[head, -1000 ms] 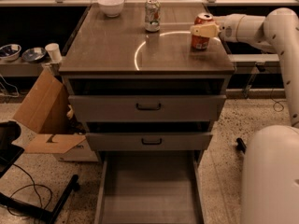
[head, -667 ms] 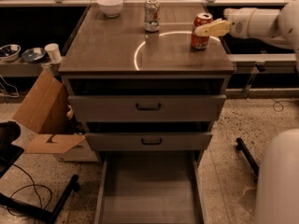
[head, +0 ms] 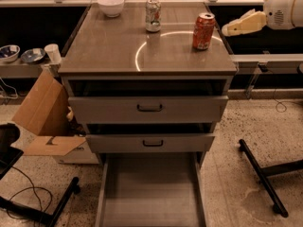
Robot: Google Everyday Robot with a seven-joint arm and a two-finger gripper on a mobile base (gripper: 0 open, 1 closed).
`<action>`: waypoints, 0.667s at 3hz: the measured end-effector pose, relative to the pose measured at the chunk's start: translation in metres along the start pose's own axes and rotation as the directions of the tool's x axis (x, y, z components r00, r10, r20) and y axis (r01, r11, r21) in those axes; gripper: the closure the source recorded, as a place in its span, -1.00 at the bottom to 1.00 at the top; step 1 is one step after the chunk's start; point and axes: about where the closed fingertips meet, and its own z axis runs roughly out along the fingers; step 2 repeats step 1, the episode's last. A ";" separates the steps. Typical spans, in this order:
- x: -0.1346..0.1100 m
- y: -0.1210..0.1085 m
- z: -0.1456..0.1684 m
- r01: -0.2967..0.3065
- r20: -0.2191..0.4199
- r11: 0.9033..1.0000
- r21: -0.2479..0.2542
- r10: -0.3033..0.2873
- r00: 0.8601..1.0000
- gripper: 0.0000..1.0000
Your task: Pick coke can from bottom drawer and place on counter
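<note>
The coke can (head: 204,30), red-orange with a silver top, stands upright on the counter (head: 109,51) near its right edge, beside the bright ring reflection. My gripper (head: 228,30), cream-coloured, is open and empty; it hangs off the counter's right side, a short gap to the right of the can and not touching it. The bottom drawer (head: 151,193) is pulled out at the foot of the cabinet, and its flat grey floor shows nothing on it.
A silver-white can (head: 153,15) and a white bowl (head: 111,5) stand at the back of the counter. The two upper drawers are slightly ajar. A side shelf with bowls (head: 21,56) and a cardboard box (head: 45,112) are on the left. Black stand legs (head: 262,174) lie on the floor to the right.
My gripper has let go of the coke can and drawn back to the right, off the counter. The can stays standing where it was set.
</note>
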 end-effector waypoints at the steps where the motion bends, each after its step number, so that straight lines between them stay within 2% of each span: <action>1: -0.016 0.009 -0.043 0.098 -0.132 0.987 0.124 -0.082 0.988 -1.00; 2: -0.016 0.009 -0.043 0.098 -0.132 0.987 0.124 -0.082 0.988 -1.00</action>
